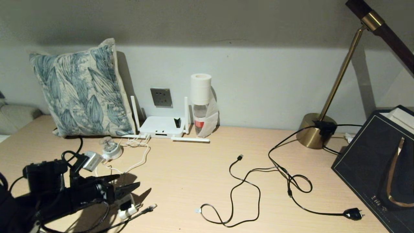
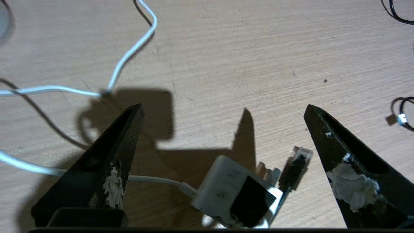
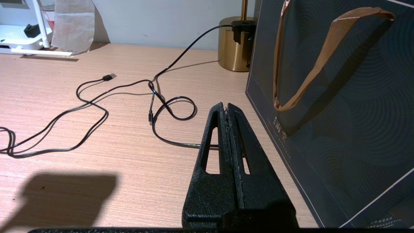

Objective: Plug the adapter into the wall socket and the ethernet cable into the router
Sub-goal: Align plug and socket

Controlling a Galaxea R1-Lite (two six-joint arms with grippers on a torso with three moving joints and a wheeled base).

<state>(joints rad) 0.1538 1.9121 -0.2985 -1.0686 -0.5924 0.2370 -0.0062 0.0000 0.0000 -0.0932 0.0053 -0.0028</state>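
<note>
The white adapter (image 1: 127, 210) (image 2: 223, 191), with a black square on one face, lies on the table near the front left. Its thin white cord (image 2: 129, 55) runs back toward the router. Beside it lies the ethernet cable's clear clip connector (image 1: 150, 206) (image 2: 299, 161). My left gripper (image 1: 128, 181) (image 2: 223, 106) hovers just over both, open wide, with the adapter between its fingers and untouched. The white router (image 1: 161, 127) (image 3: 13, 35) sits at the back wall under the grey wall socket (image 1: 161, 97). My right gripper (image 3: 225, 105) is shut on nothing, low over the table's right side.
A leaf-print pillow (image 1: 81, 90) leans left of the router, and a bottle topped with a paper roll (image 1: 200, 103) stands to its right. A black USB cable (image 1: 241, 181) and the lamp's cord (image 1: 352, 213) sprawl mid-table. A brass lamp base (image 1: 312, 131) and dark bag (image 1: 378, 161) fill the right.
</note>
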